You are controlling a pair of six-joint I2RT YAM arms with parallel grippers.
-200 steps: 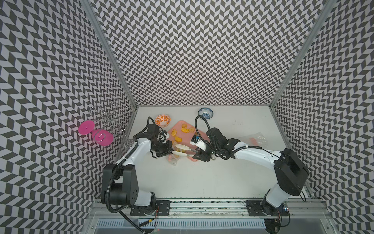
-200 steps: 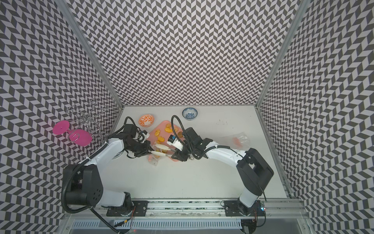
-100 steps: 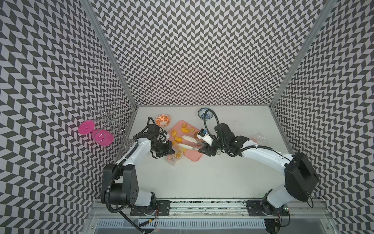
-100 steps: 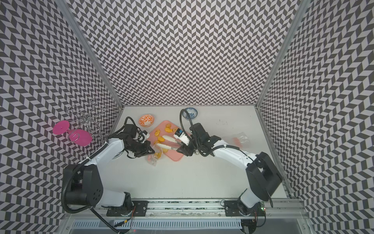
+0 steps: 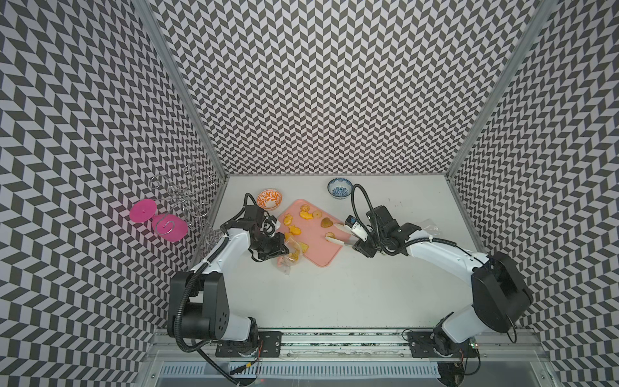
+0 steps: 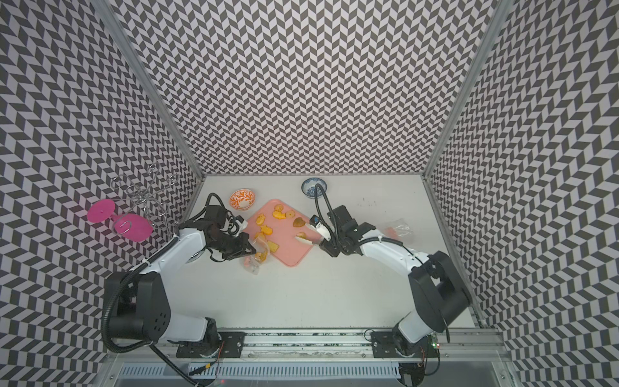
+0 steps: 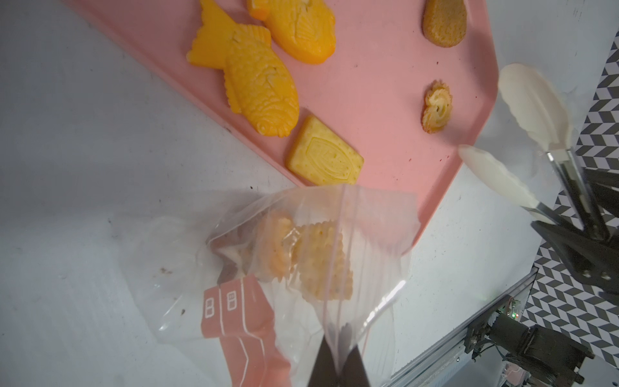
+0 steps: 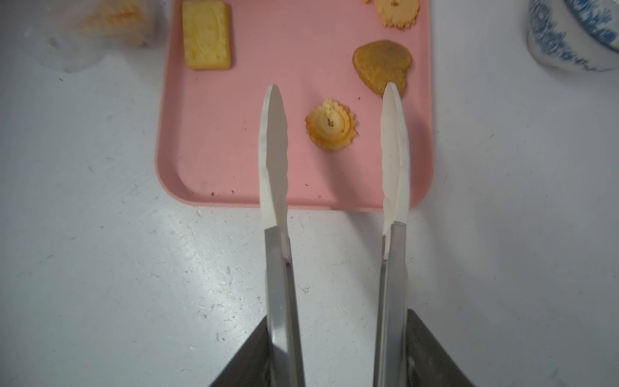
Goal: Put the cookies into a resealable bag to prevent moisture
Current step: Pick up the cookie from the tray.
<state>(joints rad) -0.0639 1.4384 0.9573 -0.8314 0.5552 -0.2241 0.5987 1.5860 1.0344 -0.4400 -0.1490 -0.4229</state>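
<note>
Pink tray [image 8: 207, 174] on the bench [image 8: 134, 268] carries most of the cookies [image 7: 261, 90] — a few lie inside the clear bag [image 7: 160, 261], whose rim the left pincer [image 7: 338, 365] pinches tight — and the right pincer [image 8: 338, 351] clamps the tongs [image 8: 274, 150], their white tips spread around one swirl cookie [image 8: 331, 129].

Left gripper [image 7: 336, 364] pinches the bag [image 7: 368, 228]; right gripper [image 8: 338, 355] holds tongs [image 8: 274, 150].

Black jaws clasp steel tongs with white tips [image 8: 275, 160], spread open over a pink plastic tray [image 8: 214, 160] on the white counter [image 8: 134, 284]. A frilled yellow swirl cookie [image 8: 331, 129] lies between the tips. A brown heart-shaped cookie [image 8: 380, 63] sits by one tip, and a yellow rectangular biscuit [image 8: 206, 33] lies farther off, near a clear plastic bag [image 8: 83, 37].
</note>
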